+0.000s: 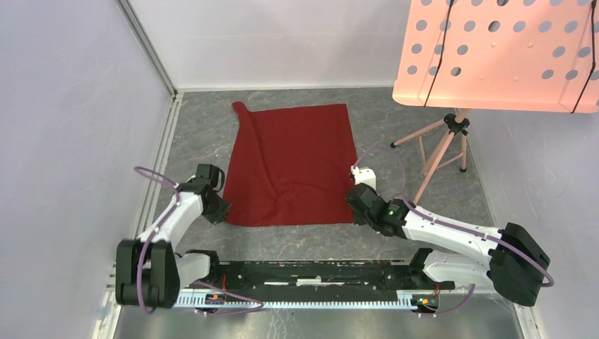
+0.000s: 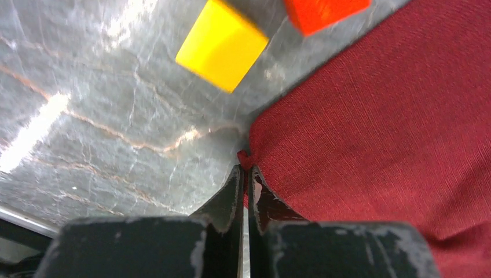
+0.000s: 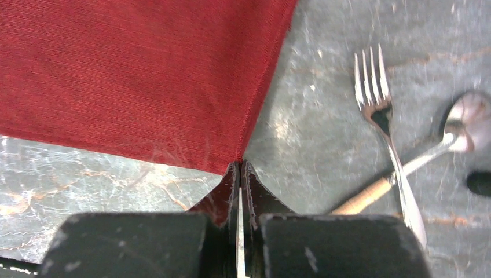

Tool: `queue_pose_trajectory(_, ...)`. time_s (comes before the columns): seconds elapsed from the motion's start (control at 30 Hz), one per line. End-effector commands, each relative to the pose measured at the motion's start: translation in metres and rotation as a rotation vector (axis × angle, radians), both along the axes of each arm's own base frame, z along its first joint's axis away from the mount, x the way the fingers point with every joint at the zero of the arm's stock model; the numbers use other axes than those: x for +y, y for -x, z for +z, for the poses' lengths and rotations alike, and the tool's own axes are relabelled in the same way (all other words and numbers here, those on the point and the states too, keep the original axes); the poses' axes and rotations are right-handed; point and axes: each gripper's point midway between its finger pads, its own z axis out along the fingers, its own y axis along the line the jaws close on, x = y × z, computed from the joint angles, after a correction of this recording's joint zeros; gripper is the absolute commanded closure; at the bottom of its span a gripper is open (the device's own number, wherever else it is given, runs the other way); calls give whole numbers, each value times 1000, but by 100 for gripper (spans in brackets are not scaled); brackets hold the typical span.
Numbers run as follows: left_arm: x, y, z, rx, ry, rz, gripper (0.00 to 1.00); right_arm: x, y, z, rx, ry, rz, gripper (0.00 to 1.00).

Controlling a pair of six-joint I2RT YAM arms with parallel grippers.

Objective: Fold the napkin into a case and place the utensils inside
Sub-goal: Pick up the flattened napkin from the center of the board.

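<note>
the napkin [image 1: 293, 166] lay spread flat on the worktop [image 1: 395, 141], not yet folded. the left fingers [image 2: 228, 200] were pinched shut on its near left corner, and the right fingers [image 3: 257, 197] were shut on its near right corner. the fork [image 3: 385, 145] and spoon [image 3: 463, 124] lay crossed on bare stone, just right of that corner. it looked like the start of fold 1. next, both arms would need to lift together and carry the near edge toward the far one, keeping it level.
</note>
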Motion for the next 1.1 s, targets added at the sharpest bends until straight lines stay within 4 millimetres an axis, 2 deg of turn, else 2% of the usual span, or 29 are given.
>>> queue_pose_trajectory(0.0,-23,9,2,-101,148,69,98,-11,8,2,86,0,-167,95)
queue_pose_trajectory(0.1,-29,13,-3,-144,184,62,98,-14,15,2,126,-17,-221,74)
queue_pose_trajectory(0.17,-28,16,-7,-143,176,49,98,-14,20,-2,150,-39,-250,64)
queue_pose_trajectory(0.23,-27,16,-8,-134,170,34,98,-13,22,-6,168,-53,-276,58)
queue_pose_trajectory(0.63,-23,7,-2,-151,139,10,98,-17,10,-8,167,35,-404,57)
queue_pose_trajectory(0.73,-25,7,-3,-147,149,6,98,-17,11,-12,181,43,-432,53)
queue_pose_trajectory(1.07,-25,6,-3,-152,151,-1,98,-26,4,-21,168,45,-497,50)
